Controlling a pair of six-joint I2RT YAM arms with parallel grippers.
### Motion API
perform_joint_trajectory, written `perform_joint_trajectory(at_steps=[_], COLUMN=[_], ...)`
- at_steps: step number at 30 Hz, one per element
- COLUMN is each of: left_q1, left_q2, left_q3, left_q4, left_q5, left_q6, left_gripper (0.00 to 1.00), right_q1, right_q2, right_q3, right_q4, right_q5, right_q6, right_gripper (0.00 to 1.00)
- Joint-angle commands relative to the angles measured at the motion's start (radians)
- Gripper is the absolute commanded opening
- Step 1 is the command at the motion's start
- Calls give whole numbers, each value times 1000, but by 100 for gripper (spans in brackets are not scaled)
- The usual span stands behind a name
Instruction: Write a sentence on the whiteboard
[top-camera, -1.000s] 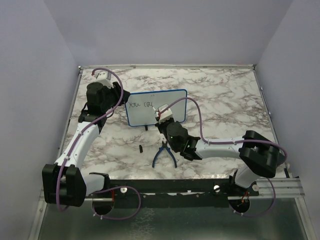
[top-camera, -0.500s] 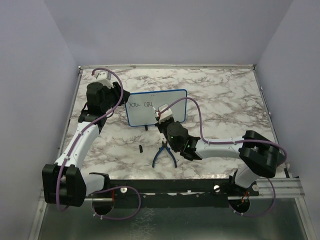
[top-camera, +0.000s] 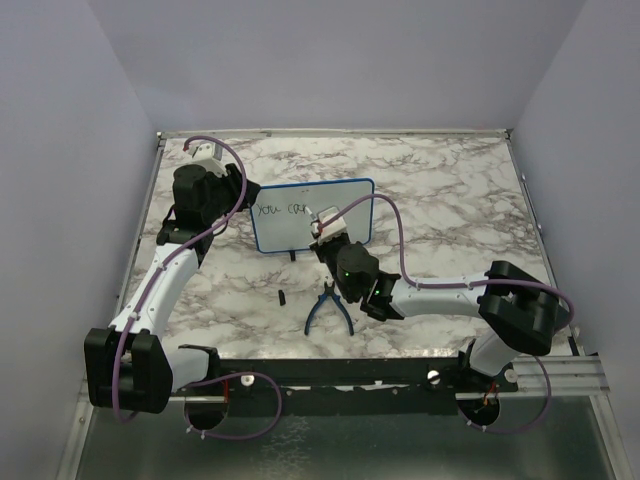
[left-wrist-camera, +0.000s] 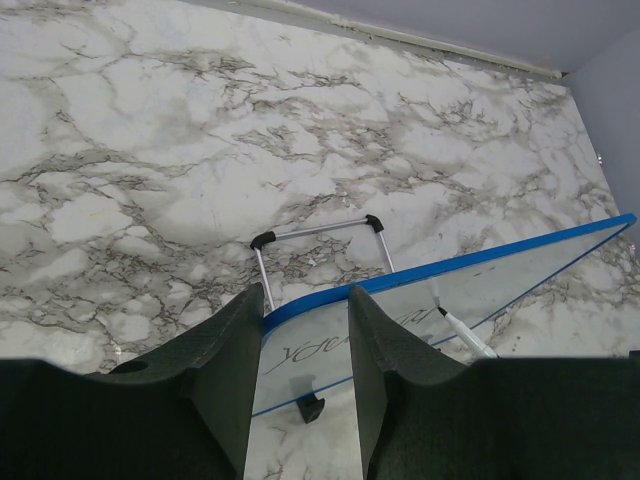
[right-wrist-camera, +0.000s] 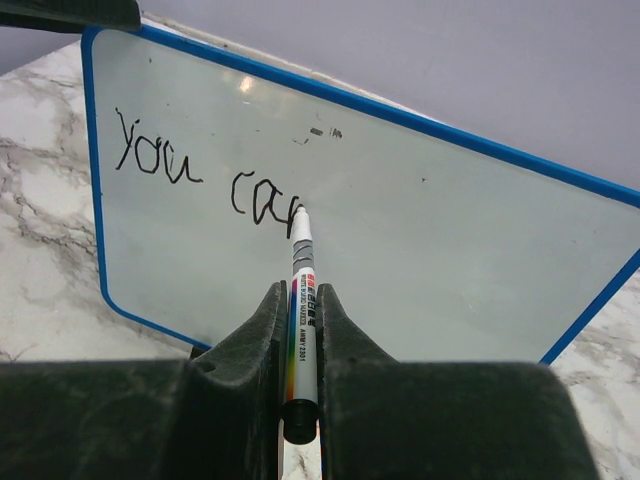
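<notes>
The whiteboard stands tilted on the marble table, blue-framed. The sentence reads "you ca" plus a started stroke, in black. My right gripper is shut on a white marker, whose tip touches the board right after the last letter. My left gripper is at the board's upper left corner with its jaws apart. Its fingertips reach the top edge, and I cannot tell whether they touch it.
Blue-handled pliers lie on the table just in front of the board, under my right arm. A small black piece lies to their left. The board's wire stand props it from behind. Walls close the table on three sides.
The marker has added a stroke after "ca" and my right gripper has shifted slightly to the right. The left arm and the board have not moved.
</notes>
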Motion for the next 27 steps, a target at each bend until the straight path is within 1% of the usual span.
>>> perform_joint_trajectory(at_steps=[1,8,27], left_q1=[-3,-4,-4], left_q2=[-13,-13,-11], left_q3=[-12,-12,-11], left_q4=[-15,-14,-14], left_q5=[41,41,43], left_q6=[2,2,1], left_gripper=[40,40,40], right_q1=[-8,-7,-6], right_q2=[-11,-26,-31], right_q3=[21,5,-43], right_q4=[51,52,-53], right_q5=[59,83,79], right_q6=[-24,-33,71], right_gripper=[1,1,1])
